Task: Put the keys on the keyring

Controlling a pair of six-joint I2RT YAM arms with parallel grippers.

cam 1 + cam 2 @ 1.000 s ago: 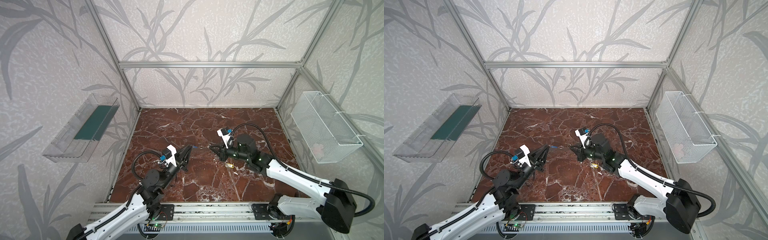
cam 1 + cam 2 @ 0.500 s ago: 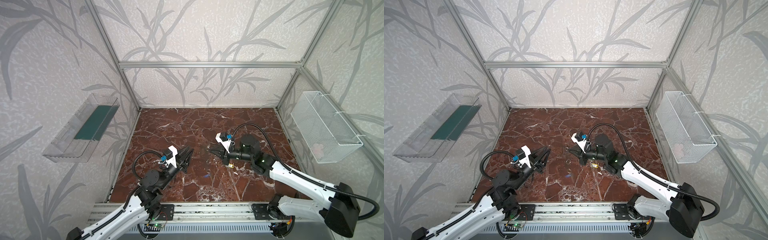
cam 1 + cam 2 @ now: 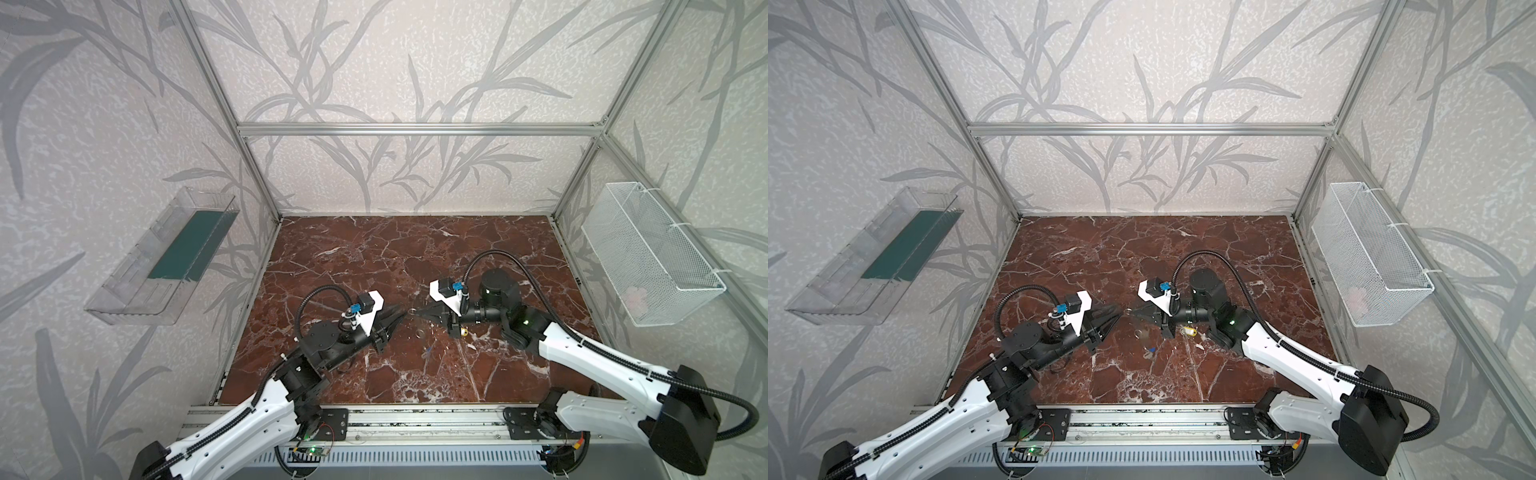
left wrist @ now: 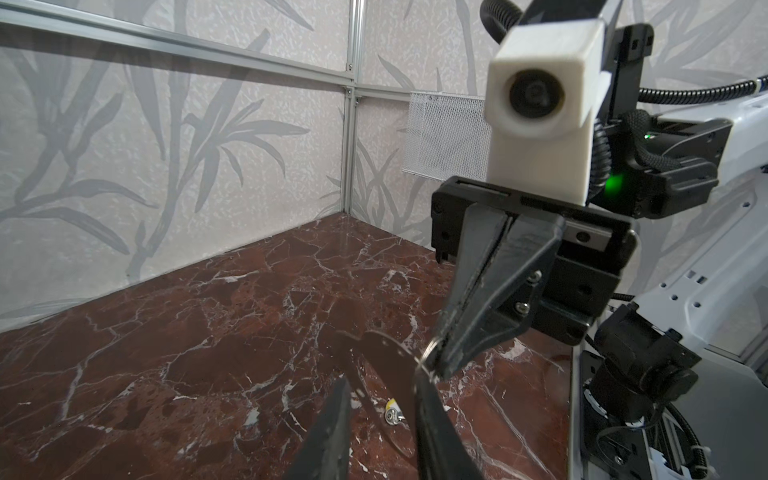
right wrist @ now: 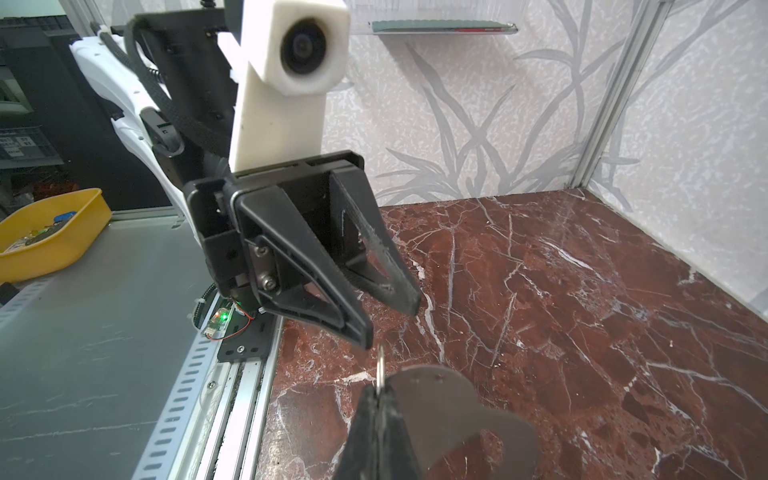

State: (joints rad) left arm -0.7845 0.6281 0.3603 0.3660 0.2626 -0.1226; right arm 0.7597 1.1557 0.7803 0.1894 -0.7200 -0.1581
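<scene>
My right gripper is shut on the small metal ring of the keyring, and the flat grey plate hangs from that ring above the floor. In both top views the ring sits between the two gripper tips. My left gripper stands open and empty, one fingertip right at the ring. Of the keys, the blue one hangs in the air below the grippers. The yellow one lies under my right gripper and also shows past the plate as a yellow key.
A white wire basket hangs on the right wall and a clear shelf on the left wall. A metal rail runs along the front edge. A yellow bin sits outside the cell.
The blue key that was at my left gripper's tips has dropped and hangs from my right gripper. My left jaws have opened. Both gripper tips stand close together again at the ring.
</scene>
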